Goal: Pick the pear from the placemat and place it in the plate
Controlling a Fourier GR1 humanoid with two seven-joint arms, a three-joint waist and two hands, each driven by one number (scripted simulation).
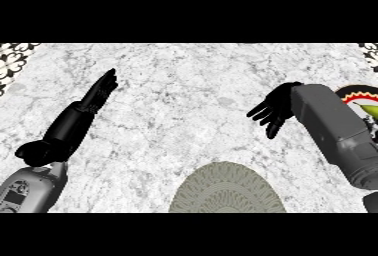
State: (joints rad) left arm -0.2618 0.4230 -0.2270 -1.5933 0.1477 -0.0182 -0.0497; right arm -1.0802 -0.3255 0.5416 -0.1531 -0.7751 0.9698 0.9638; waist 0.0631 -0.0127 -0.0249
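Observation:
A yellow-green pear (367,108) lies at the far right edge on a round mat with a red, black and white pattern (356,93). My right forearm hides much of both. My right hand (275,113) is open with its fingers spread, hovering over bare counter to the left of the pear and holding nothing. A grey-green round plate (227,192) with a fine ringed pattern sits at the bottom centre, cut by the view's lower edge. My left hand (103,89) is open with straight fingers pointing up and away at the upper left.
The counter top is white-grey marble (184,90). Black-and-white ornamental tiling shows at the top left corner (16,54) and the top right corner (369,50).

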